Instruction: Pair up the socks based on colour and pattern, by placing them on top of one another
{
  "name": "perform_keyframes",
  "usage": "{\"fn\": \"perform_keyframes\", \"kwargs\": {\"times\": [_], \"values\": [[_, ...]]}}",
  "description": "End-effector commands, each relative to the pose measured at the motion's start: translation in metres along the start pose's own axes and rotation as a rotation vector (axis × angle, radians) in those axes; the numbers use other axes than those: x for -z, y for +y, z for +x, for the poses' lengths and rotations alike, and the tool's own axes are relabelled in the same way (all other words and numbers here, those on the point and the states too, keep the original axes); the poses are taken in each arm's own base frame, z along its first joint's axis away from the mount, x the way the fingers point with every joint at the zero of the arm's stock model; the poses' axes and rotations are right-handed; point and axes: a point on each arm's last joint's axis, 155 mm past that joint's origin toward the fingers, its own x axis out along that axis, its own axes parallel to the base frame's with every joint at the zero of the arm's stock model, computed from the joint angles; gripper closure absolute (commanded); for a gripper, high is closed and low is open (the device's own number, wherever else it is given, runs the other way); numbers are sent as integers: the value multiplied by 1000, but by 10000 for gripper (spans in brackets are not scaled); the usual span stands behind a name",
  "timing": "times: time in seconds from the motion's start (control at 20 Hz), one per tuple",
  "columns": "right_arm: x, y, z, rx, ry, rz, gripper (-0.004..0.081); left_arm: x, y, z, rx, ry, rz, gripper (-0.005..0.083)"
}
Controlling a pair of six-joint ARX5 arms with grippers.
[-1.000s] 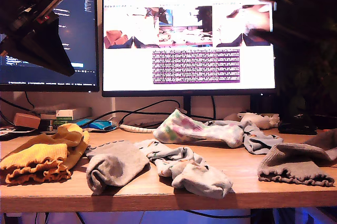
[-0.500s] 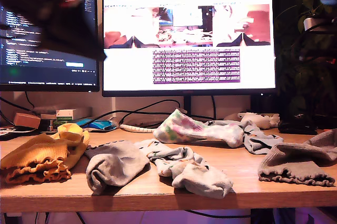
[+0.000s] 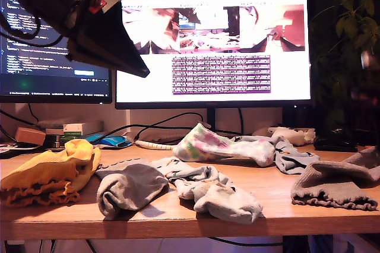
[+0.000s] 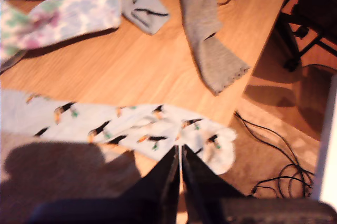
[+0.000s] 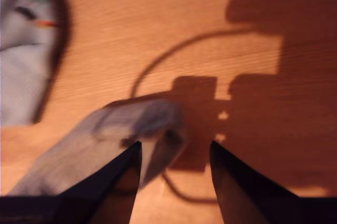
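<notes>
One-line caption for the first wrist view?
Shut pincer above a toucan-print sock on the desk, tie-dye sock beyond.

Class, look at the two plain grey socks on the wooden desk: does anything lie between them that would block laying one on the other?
Yes. Between the rolled plain grey sock and the plain grey frilly-cuffed sock lies the crumpled pale printed sock, across the straight path. A lifted carry should clear it.
</notes>
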Motion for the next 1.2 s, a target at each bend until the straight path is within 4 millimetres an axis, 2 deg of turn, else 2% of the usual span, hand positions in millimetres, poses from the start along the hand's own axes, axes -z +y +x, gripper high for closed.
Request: {"fn": "perform_keyframes", "kwargs": {"times": [0.0, 0.05, 0.1, 0.2, 0.25, 0.4, 0.6, 0.95, 1.15], "values": [[0, 1, 5, -14, 0, 4, 410, 2, 1, 3, 0, 8, 5, 784], [0, 3, 7, -30, 2, 4, 447, 2, 1, 3, 0, 8, 5, 784], [-1, 7, 9, -53, -1, 9, 519, 2, 1, 3, -2, 10, 2, 784], [-6, 13, 10, -68, -15, 43, 741, 4, 3, 3, -9, 19, -14, 784], [-9, 18, 10, -77, -26, 37, 779, 8, 6, 3, -26, 32, -20, 784], [-17, 40, 11, -113, -55, 56, 780, 14, 18, 0, -78, 52, -39, 784], [-25, 64, 9, -142, -75, 82, 781, 18, 19, -1, -80, 69, -54, 784], [-10, 68, -20, -120, 70, 61, 781, 17, 18, -1, -70, 63, -52, 784], [-15, 89, -31, -140, 77, 86, 781, 5, 12, 10, -49, 25, -6, 784]]}}
